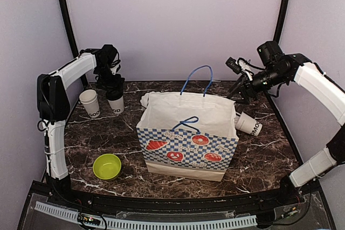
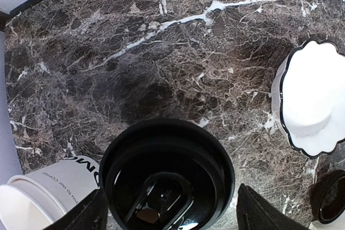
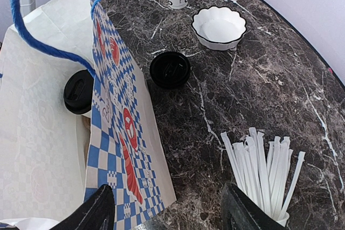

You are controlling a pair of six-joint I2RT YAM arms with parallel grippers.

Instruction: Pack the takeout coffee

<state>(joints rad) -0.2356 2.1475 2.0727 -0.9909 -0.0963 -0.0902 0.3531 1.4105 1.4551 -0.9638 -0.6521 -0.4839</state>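
**Top view, clock positions taken with 12 o'clock at the far wall.** A checkered paper bag with blue cord handles stands open at the centre of the dark marble table.

**(a)** At 10 o'clock the left gripper hangs over a lidded coffee cup. Its fingers are spread wide, one on each side of the black lid and just beside its rim. Whether the pads touch the cup below the lid cannot be told.

**(b)** A lidless cup with black lettering stands upright just beside the lidded one, at its 9 o'clock.

**(c)** One coffee, the bagged cup, already sits inside the bag, with only its black lid showing.

**(d)** A loose black lid lies on the marble beside the bag's far wall, close to the paper.

**(e)** A white scalloped bowl rests between the loose lid and the pair at 10 o'clock.

**(f)** At 2 o'clock the right gripper hovers above the table beyond the bag's right end, its fingers apart with nothing between them.

**(g)** A white cup of straws is near the bag's 3 o'clock side, under the right wrist.

**(h)** A green bowl sits at 8 o'clock, well apart from the bag.
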